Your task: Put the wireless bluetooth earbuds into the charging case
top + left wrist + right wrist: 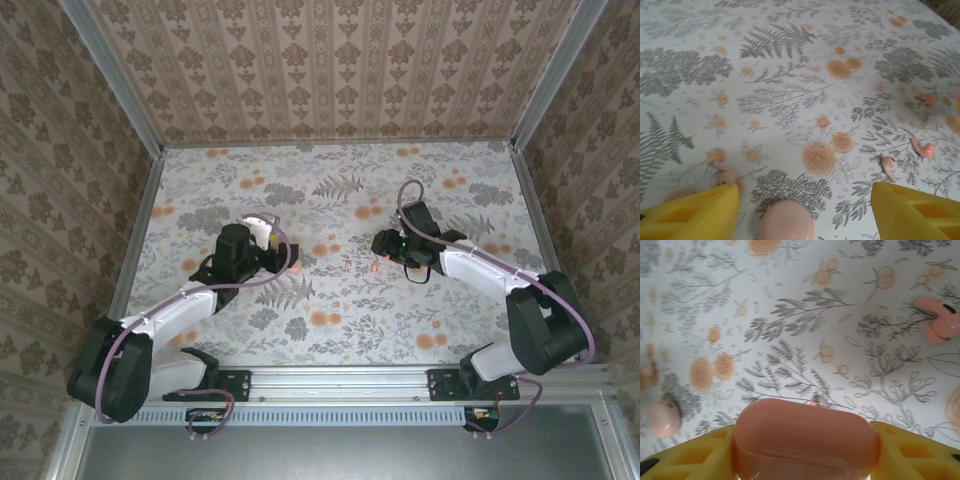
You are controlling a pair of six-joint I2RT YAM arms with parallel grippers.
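Four earbuds point(888, 164) point(924, 149) loose on table point(790, 60); one charging case point(805, 440) pinched in right jaws; left jaws spread.

Left arm point(165, 318) stretched forward and inward from its base, left gripper point(805, 192) angled low, yellow jaws parted wide, right arm point(480, 268) folded at the elbow and reaching toward centre, right gripper point(804, 426) held low — jaws clamped on the charging case point(805, 445)

— Any lettering on the charging case point(805, 437)?
— None; its shell is plain.
— The tabletop point(400, 300) or the walls?
— Only printed flowers and ferns on the tabletop, and ornament on the wallpaper point(340, 70). No word, number or logo can be read.
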